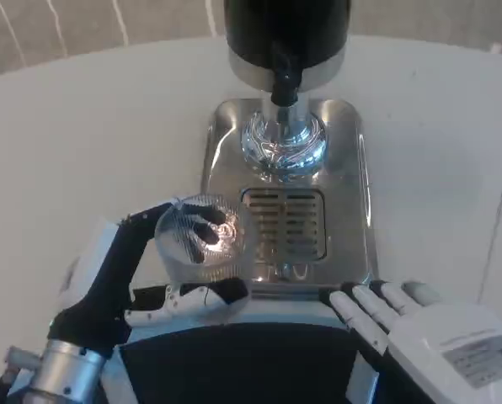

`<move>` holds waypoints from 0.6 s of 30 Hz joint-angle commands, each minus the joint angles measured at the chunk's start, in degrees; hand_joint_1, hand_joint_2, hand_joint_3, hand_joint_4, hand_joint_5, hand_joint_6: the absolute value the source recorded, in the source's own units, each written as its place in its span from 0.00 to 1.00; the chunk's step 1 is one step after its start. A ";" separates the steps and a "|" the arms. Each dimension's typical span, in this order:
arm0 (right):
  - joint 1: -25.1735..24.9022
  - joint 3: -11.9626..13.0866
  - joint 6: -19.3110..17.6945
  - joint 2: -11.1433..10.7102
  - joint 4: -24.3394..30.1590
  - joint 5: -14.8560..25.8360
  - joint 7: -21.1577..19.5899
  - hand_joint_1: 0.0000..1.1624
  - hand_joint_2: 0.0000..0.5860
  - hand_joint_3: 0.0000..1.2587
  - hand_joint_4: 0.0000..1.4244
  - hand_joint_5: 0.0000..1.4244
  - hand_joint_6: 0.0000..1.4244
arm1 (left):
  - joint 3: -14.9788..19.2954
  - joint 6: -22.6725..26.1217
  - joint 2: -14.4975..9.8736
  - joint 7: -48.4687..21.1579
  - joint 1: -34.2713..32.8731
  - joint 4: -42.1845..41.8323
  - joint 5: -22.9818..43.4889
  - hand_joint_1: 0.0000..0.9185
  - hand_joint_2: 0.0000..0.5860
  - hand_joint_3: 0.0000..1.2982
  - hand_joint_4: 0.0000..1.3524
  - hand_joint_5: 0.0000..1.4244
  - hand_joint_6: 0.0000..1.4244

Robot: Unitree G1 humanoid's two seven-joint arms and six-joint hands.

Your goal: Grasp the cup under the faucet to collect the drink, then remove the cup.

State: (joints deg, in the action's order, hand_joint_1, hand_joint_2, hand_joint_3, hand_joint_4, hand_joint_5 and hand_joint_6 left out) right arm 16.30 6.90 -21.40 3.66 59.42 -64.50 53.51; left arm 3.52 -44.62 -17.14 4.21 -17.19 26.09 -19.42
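clear ribbed plastic cup, mouth facing the camera, gripped by the left hand; right hand fingers spread, near the steel drip tray.

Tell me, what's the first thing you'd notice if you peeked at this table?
The shiny drink machine stands at the top middle, its black faucet over a silver tray with a slotted grate. Lower left of the grate, the left hand holds a clear ribbed cup, off to the side of the faucet. The white right hand hovers near the tray's near edge, lower right.
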 commanded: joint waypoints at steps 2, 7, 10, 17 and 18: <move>-1.64 -0.72 1.02 2.38 0.58 -0.05 2.39 0.14 0.85 0.00 0.00 0.00 0.00 | -1.40 -0.22 1.05 4.82 -5.38 5.76 -1.81 0.62 0.00 0.77 0.86 0.93 0.45; -2.31 -0.78 1.58 2.44 0.58 -0.12 3.85 0.14 0.85 0.00 0.00 0.00 0.00 | -3.36 0.33 1.88 8.97 -11.69 13.96 -3.60 0.62 0.00 0.77 0.86 0.93 0.46; -2.29 -0.85 1.72 2.54 0.58 -0.26 4.20 0.14 0.85 0.00 0.00 0.00 0.00 | -4.38 0.32 2.05 10.86 -14.52 18.02 -4.36 0.62 0.00 0.77 0.86 0.93 0.46; -2.06 -0.91 3.28 1.71 0.58 -0.90 4.72 0.14 0.85 0.00 0.00 0.00 0.00 | -7.00 1.07 2.98 15.77 -22.27 28.71 -5.41 0.62 0.00 0.77 0.86 0.94 0.47; -2.06 -1.01 3.46 1.60 0.58 -0.99 4.77 0.14 0.85 0.00 0.00 0.00 0.00 | -7.29 1.18 3.19 16.30 -23.16 29.80 -5.49 0.62 0.00 0.77 0.86 0.94 0.48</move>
State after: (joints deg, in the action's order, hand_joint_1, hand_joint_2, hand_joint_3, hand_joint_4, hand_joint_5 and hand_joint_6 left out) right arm 14.21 5.91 -18.60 3.54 59.42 -64.88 57.58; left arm -3.27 -43.36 -14.56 18.10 -37.34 53.50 -25.10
